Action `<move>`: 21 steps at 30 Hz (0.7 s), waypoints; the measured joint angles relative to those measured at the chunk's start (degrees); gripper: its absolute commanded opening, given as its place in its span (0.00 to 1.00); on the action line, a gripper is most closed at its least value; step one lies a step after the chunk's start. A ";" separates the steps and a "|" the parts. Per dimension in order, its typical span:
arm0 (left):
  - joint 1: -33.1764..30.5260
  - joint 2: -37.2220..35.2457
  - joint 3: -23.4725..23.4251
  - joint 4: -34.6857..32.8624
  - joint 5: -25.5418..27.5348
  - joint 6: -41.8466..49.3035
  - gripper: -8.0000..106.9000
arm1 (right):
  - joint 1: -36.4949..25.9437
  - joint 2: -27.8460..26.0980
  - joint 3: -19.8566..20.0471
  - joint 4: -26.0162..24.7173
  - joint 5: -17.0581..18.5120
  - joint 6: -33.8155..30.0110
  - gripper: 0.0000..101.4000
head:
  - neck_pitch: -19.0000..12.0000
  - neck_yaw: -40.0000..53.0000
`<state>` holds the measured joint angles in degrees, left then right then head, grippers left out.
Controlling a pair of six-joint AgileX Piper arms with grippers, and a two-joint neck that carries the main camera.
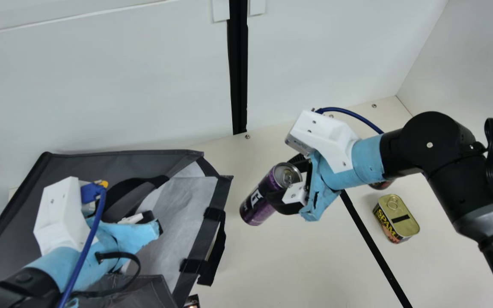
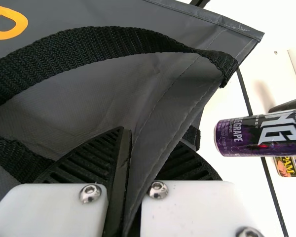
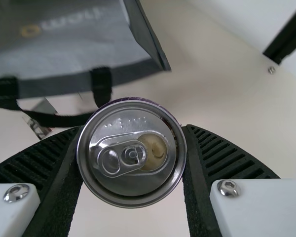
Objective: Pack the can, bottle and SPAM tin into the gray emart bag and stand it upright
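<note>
Can (image 1: 258,206), purple, is up in R gripper (image 3: 134,127), main view: ribbed fingers apart by can's width, pressed on its sides near the lid end. Can tilts, base toward bag side, outside the mouth; looks clear of table.

L gripper (image 2: 147,140) is pinched on bag fabric, a fold caught between its fingers, prob. to keep the mouth wide. Gray bag (image 1: 71,164) seems to lie on its side, mouth toward can; not upright.

SPAM tin (image 1: 397,220) on table, R side, untouched, lid up. Dark round thing (image 1: 381,185) partly behind R arm, near tin; poss. the bottle, can't confirm. Small printed item (image 1: 191,302) by bag's near edge, mostly cut off, ID unclear.

Status est.: early. Can picked, not in. Tin left to pack; bottle too, unless already inside, can't tell, bag's depths hidden. Standing bag up = last step, also undone.
</note>
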<state>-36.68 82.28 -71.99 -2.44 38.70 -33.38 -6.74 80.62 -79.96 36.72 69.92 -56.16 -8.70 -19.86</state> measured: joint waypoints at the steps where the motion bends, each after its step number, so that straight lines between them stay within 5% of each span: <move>1: 0.00 0.00 0.00 0.00 0.00 0.00 0.00 | 0.58 -0.02 -0.47 0.22 0.07 0.59 0.00 | 0.00 -0.09; 21: 0.00 0.00 0.00 0.00 0.00 0.00 0.00 | 5.64 -0.68 -5.32 4.95 0.05 8.06 0.00 | 0.00 0.00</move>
<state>-36.68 82.28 -71.99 -2.44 38.70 -33.38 -1.11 79.94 -85.27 41.67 69.96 -48.10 -8.70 -19.86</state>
